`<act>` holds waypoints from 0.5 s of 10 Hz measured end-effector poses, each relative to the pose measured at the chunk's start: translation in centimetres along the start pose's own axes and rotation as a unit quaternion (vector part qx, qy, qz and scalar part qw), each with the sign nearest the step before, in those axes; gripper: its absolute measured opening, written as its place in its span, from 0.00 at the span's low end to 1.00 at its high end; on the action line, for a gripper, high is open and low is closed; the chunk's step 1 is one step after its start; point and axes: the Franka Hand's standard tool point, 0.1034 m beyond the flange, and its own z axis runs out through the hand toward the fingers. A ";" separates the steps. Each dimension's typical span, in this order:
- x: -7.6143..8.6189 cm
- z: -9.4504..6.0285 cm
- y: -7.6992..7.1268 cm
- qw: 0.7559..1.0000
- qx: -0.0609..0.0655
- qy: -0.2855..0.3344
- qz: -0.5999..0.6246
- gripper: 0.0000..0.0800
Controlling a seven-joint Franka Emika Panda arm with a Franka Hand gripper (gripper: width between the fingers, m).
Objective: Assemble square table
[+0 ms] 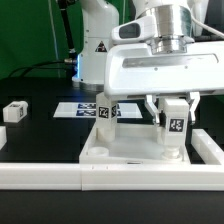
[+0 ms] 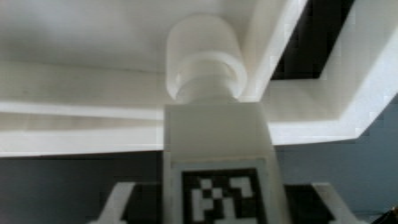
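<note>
The white square tabletop slab (image 1: 130, 148) lies flat against the border wall. One white tagged leg (image 1: 107, 114) stands upright in its far corner on the exterior view's left. My gripper (image 1: 175, 118) is shut on a second tagged leg (image 1: 176, 126) and holds it upright at the slab's corner on the exterior view's right. In the wrist view this leg (image 2: 217, 150) runs between my fingers (image 2: 135, 196), and its rounded end (image 2: 214, 70) meets the slab (image 2: 89, 40). I cannot tell whether it is seated in the socket. A third leg (image 1: 14, 111) lies loose at the exterior view's left.
The white L-shaped border wall (image 1: 60, 177) runs along the front and up the exterior view's right side (image 1: 208, 150). The marker board (image 1: 82, 108) lies flat behind the slab. The robot's base (image 1: 95, 50) stands at the back.
</note>
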 end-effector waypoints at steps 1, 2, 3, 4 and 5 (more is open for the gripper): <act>-0.1 0.1 -0.1 1.000 0.000 -0.001 -0.001 0.36; -0.2 0.1 0.0 1.000 0.000 -0.002 -0.001 0.36; -0.4 0.3 0.1 1.000 -0.002 -0.001 0.000 0.36; -0.8 0.7 0.2 1.000 -0.003 -0.002 -0.001 0.36; -1.0 0.9 0.1 1.000 -0.004 0.000 -0.001 0.36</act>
